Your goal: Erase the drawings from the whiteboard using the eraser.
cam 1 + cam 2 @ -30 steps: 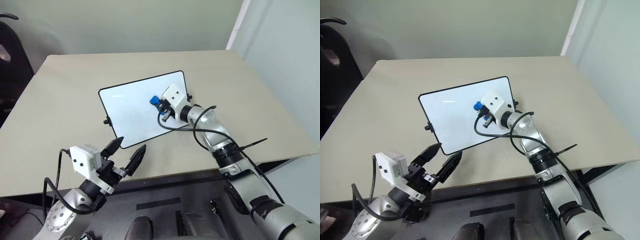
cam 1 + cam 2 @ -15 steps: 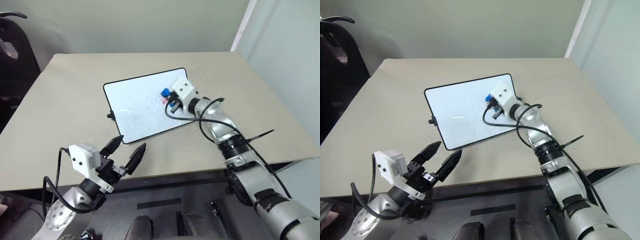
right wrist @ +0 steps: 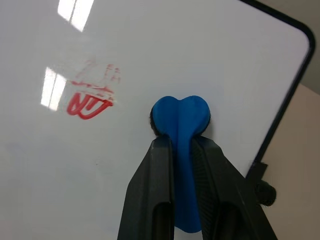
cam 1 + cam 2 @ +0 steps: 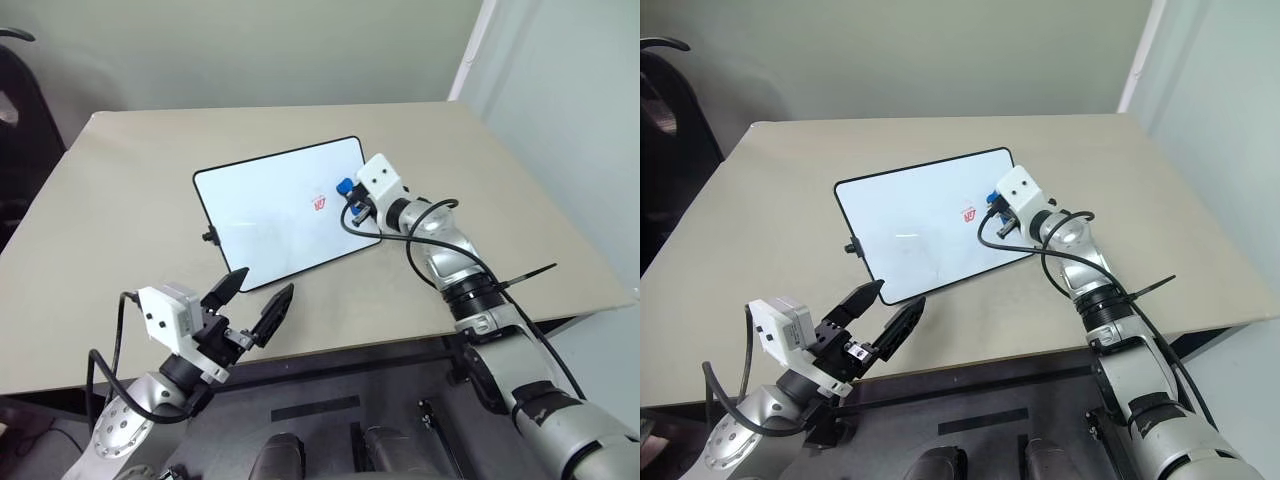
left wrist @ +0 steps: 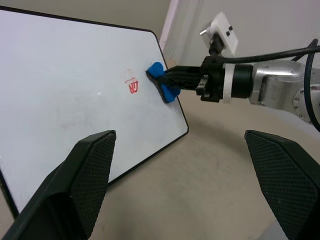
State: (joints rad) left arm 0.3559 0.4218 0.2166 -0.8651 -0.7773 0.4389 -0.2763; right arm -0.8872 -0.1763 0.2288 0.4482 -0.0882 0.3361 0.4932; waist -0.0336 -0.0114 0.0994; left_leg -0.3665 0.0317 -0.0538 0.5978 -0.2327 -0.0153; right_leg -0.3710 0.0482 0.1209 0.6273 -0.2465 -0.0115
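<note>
Right of frame centre, the right gripper [image 3: 182, 150] pinches the small blue oblong eraser [image 3: 181, 120] against the black-framed white whiteboard [image 4: 260, 215], beside the half-smudged red drawings [image 4: 320, 204], ready to wipe; the left gripper [image 4: 250, 305] waits open, lower left.

right hand [image 3: 182, 150] clamped shut, left hand [image 4: 250, 302] spread open

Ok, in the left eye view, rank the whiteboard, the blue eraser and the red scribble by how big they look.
Largest to smallest:
1. The whiteboard, by far.
2. The blue eraser, though the right gripper pinching it covers part of it.
3. The red scribble, about the same as the eraser's visible part, so these two are nearly tied.
</note>
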